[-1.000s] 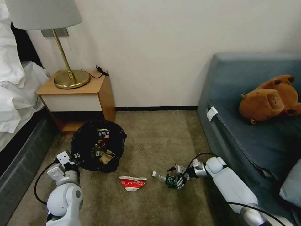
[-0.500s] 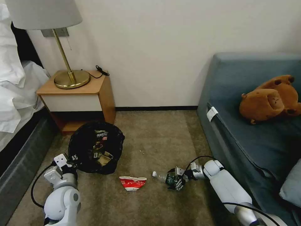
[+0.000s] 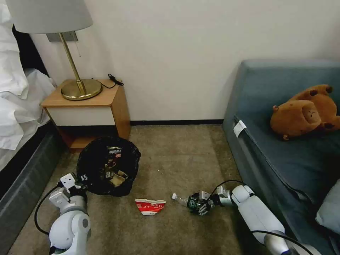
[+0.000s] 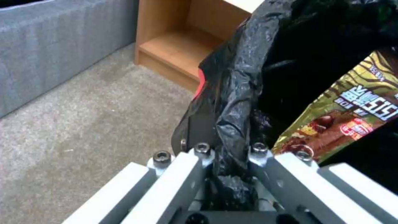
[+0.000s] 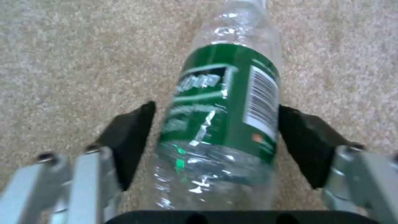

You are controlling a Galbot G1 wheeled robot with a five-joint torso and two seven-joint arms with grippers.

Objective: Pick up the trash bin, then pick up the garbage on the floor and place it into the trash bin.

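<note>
On the carpet at about five o'clock of the head view lies the bottle (image 3: 186,202), clear plastic with a green label, cap toward nine o'clock. The right gripper (image 3: 200,204) straddles its labelled middle with both dark pads (image 5: 128,140) spread apart; a sliver of gap shows on each side, so nothing is clamped yet. My worry is that the round, slick, thin wall could squirt forward out of the pads as they close, or roll along the floor if one pad touches first. The crushed red-and-white cup (image 3: 149,206) lies just beside it toward nine o'clock, well clear of the fingers. Farther toward nine o'clock the trash bin (image 3: 108,166) sits on the carpet, the left gripper (image 4: 230,168) pinched shut on a fold of black liner; that thin film might slip or tear, tipping out the snack wrapper (image 4: 344,118) already inside.
</note>
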